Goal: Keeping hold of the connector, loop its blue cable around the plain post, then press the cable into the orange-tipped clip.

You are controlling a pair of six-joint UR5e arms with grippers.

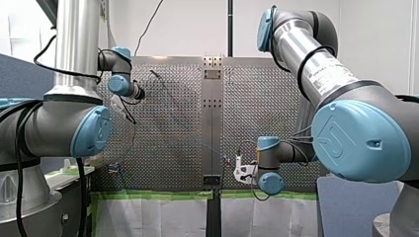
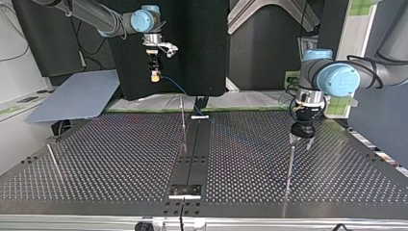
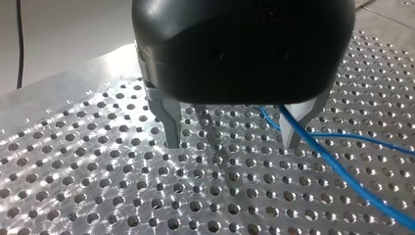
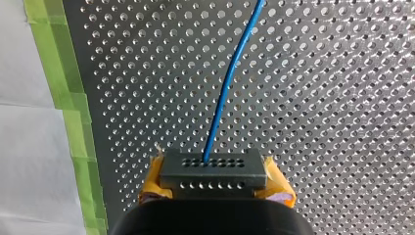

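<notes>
My right gripper (image 4: 213,177) is shut on a dark connector (image 4: 213,166), its yellow pads (image 4: 280,188) on either side. The blue cable (image 4: 222,93) leaves the connector and runs ahead over the perforated plate. In the top view my right gripper (image 2: 155,73) hangs high at the back with the cable (image 2: 175,86) sloping down to the plate. My left gripper (image 3: 232,144) is open just above the plate, its metal fingers (image 3: 171,128) apart, with the cable (image 3: 342,171) passing beside one finger. It (image 2: 301,138) hovers near a thin post (image 2: 290,166). A second post (image 2: 183,122) stands mid-table.
A third thin post (image 2: 53,161) stands at the top view's left. A dark central rail (image 2: 192,149) divides the perforated table (image 2: 120,159). Green tape (image 4: 73,107) lines the table's edge, and a grey board (image 2: 72,98) lies beyond it.
</notes>
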